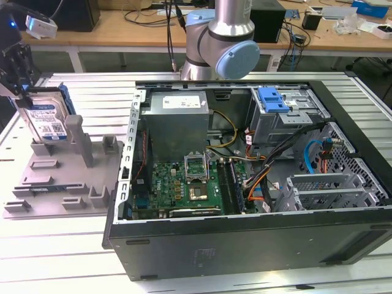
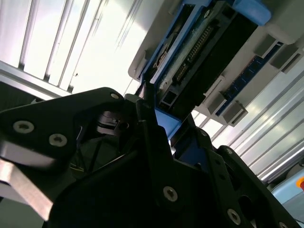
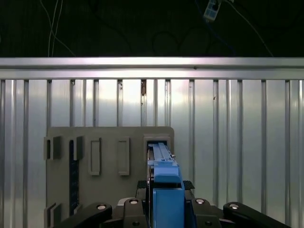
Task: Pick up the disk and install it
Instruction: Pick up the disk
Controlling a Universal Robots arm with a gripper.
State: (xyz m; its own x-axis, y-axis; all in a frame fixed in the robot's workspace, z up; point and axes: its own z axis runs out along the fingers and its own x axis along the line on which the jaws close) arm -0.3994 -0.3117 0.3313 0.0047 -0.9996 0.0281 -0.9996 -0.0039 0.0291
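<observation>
The disk (image 1: 48,119), a silver drive with a blue-and-white label in a blue bracket, stands on edge in a slot of the grey holder (image 1: 61,177) at the exterior view's far left. My gripper (image 1: 22,92) comes down on its upper edge from above. In the first wrist view the blue bracket of the disk (image 3: 161,154) runs between the fingers of the gripper (image 3: 166,190), which is shut on it. In the second wrist view the disk (image 2: 204,42) shows its connector side beyond the black fingers (image 2: 147,102).
An open computer case (image 1: 245,184) lies on the slatted metal table (image 1: 343,92), with motherboard, grey power supply (image 1: 177,116) and a blue-tabbed drive bay (image 1: 273,99) inside. The arm's base (image 1: 220,43) stands behind the case. Desks with cables lie beyond.
</observation>
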